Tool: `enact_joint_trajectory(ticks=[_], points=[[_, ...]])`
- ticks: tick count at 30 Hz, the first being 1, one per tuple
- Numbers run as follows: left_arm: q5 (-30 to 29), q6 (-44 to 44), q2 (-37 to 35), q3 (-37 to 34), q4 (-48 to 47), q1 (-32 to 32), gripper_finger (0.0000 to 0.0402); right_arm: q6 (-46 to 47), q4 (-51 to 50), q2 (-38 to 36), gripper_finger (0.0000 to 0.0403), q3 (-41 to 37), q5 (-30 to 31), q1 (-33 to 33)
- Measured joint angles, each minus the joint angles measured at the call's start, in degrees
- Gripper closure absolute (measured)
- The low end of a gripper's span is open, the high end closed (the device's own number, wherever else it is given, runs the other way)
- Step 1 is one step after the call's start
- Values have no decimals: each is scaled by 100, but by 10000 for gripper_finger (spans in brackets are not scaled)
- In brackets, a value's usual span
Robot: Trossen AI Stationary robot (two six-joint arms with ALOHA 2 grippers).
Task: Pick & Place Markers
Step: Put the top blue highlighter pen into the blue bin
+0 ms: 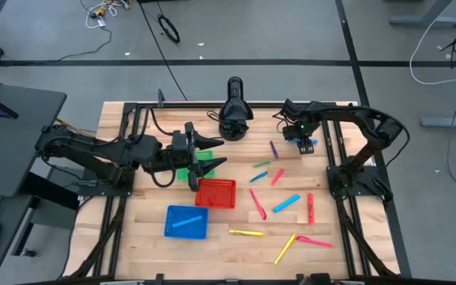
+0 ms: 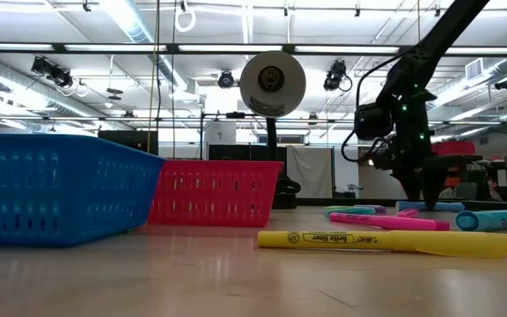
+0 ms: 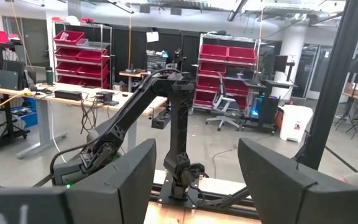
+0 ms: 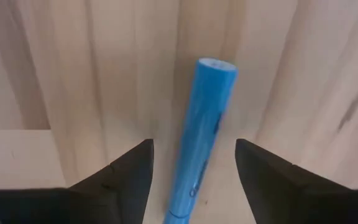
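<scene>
- A blue marker [image 4: 202, 134] lies flat on the wooden surface [image 1: 236, 249], near the far right corner, directly between the fingers of the right hand [image 4: 193, 177].
- The right hand [image 1: 305, 141] is down at the surface over this marker; its fingers [image 4: 127, 171] are spread on either side and do not touch it.
- The other markers are scattered on the surface to the right of the red basket [image 1: 216, 192]: a purple one [image 1: 274, 149], a green one [image 1: 261, 164], a pink one [image 1: 277, 176], a light blue one [image 1: 286, 203], 2 red ones [image 1: 257, 203] and [image 1: 310, 207].
- Nearer the front edge, beyond the red basket, lie 2 yellow markers [image 1: 246, 233] and [image 1: 284, 248] and a pink one [image 1: 313, 241].
- In the low view a yellow marker [image 2: 383, 240] lies nearest the camera, with pink [image 2: 383, 221] and blue ones [image 2: 493, 218] behind it.
- The blue basket [image 1: 186, 222] stands just in front of and left of the red basket; 1 blue marker [image 1: 187, 222] lies inside it.
- A green basket [image 1: 187, 172] sits behind the red basket, mostly hidden under the left arm.
- The left hand [image 1: 210, 156] hangs over the green basket, raised off the surface, fingers [image 3: 126, 180] spread with nothing between them.
- A black desk lamp [image 1: 234, 112] is at the far edge of the surface.
</scene>
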Motion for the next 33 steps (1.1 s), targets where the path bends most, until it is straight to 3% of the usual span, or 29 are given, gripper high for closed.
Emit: enact_joint_trajectory(ticks=[6,16,25,33], points=[[0,-148,0,0,-1,0,168,-1,15,128,222,76,-15,31],[2,-148,0,0,0,0,168,218,-1,109,357,22,-119,-8],[0,-147,-2,0,-3,0,168,406,-87,111,353,-32,-178,-51],[-17,-145,-4,0,-159,0,168,1233,-803,98,355,323,-308,-33]])
